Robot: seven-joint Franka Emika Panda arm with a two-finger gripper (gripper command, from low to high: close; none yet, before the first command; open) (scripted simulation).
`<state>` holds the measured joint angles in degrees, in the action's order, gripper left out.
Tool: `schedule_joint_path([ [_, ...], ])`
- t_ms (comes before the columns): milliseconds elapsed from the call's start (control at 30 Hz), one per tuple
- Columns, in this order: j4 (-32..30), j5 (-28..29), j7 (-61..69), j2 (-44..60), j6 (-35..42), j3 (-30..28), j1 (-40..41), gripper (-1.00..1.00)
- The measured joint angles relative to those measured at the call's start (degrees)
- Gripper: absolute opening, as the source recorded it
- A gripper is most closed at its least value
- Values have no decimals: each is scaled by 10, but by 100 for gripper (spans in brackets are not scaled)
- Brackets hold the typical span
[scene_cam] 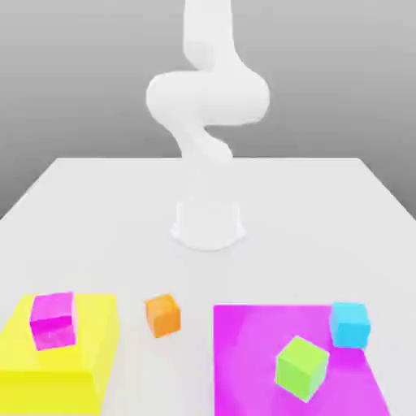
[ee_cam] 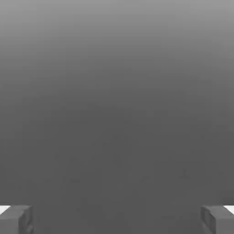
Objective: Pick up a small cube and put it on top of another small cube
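Note:
The small orange cube (scene_cam: 162, 315) sits on the white table near the front, between a yellow block and a magenta slab. The glossy magenta-pink cube (scene_cam: 54, 320) rests on top of the yellow block (scene_cam: 89, 357) at the exterior view's left. The white arm (scene_cam: 207, 106) rises from its base at the table's middle, well behind both cubes. In the hand view my gripper (ee_cam: 117, 219) is open, its two grey fingertips (ee_cam: 16, 219) far apart with only grey background between them.
A flat magenta slab (scene_cam: 252, 357) lies at the front on the exterior view's right, carrying a lime-green cube (scene_cam: 301, 367) and a cyan cube (scene_cam: 350, 323). The arm's round base (scene_cam: 209, 223) stands mid-table. Bare white table (scene_cam: 97, 211) spreads around it.

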<state>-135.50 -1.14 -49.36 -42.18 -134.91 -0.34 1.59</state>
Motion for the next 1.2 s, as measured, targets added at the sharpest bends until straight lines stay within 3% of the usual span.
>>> schedule_joint_path([
  [400,-210,-42,-226,218,-180,21,91,0],
  [600,-327,-10,-403,366,-300,37,152,0],
  [967,-314,13,-440,546,-447,11,139,0],
  [1000,-313,14,-442,560,-458,8,135,-100],
  [1200,-312,15,-444,566,-464,5,133,-100],
])
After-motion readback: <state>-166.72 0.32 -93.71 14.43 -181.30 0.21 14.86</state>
